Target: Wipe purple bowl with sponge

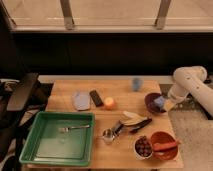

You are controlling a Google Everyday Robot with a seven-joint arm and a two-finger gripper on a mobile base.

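The purple bowl [151,103] stands at the right side of the wooden table [120,90]. The light blue sponge [160,102] sits over the bowl's right part, at the tip of my gripper [164,103]. The gripper comes in from the right on the white arm [190,82] and is shut on the sponge, which it holds in the bowl. The bowl's right rim is partly hidden by the sponge and the gripper.
A green tray [35,145] with a fork [72,128] fills the front left. A grey-blue plate [80,100], black block [96,98], orange object [109,103], blue cup [136,84], utensils [135,122], metal cup [107,135], fruit bowl [143,146] and orange bowl [163,145] also stand on the table. A chair [20,92] is at left.
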